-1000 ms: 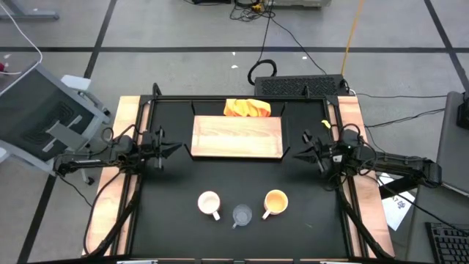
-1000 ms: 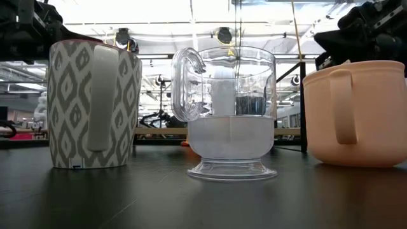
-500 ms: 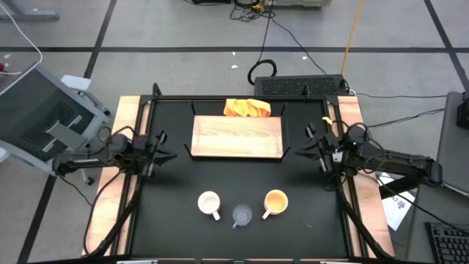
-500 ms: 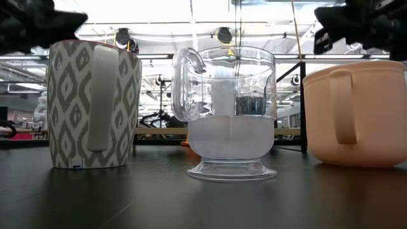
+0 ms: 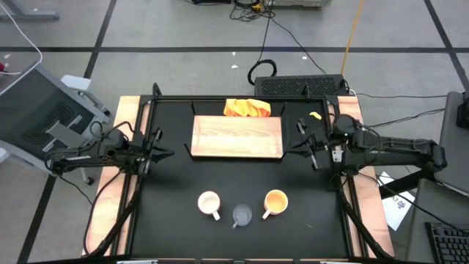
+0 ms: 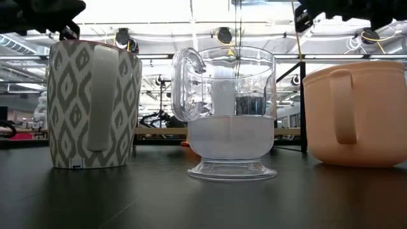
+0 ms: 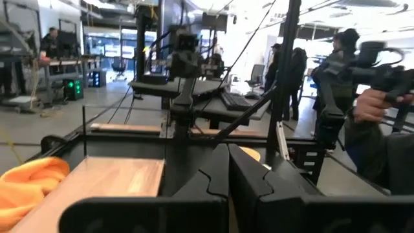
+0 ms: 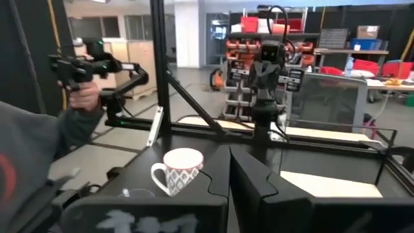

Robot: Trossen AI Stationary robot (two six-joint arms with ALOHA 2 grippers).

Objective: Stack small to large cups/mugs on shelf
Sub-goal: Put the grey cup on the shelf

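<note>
Lifting higher since before — left fingers (image 5: 163, 154) and right fingers (image 5: 296, 152) both clenched, nothing held.

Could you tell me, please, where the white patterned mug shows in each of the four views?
High view: white mug, left end of the front row, beside the glass cup.
Low view: far left, handle facing the camera.
Left wrist view: not in it.
Right wrist view: on the black tabletop.
Shared landmark: the glass cup.
</note>
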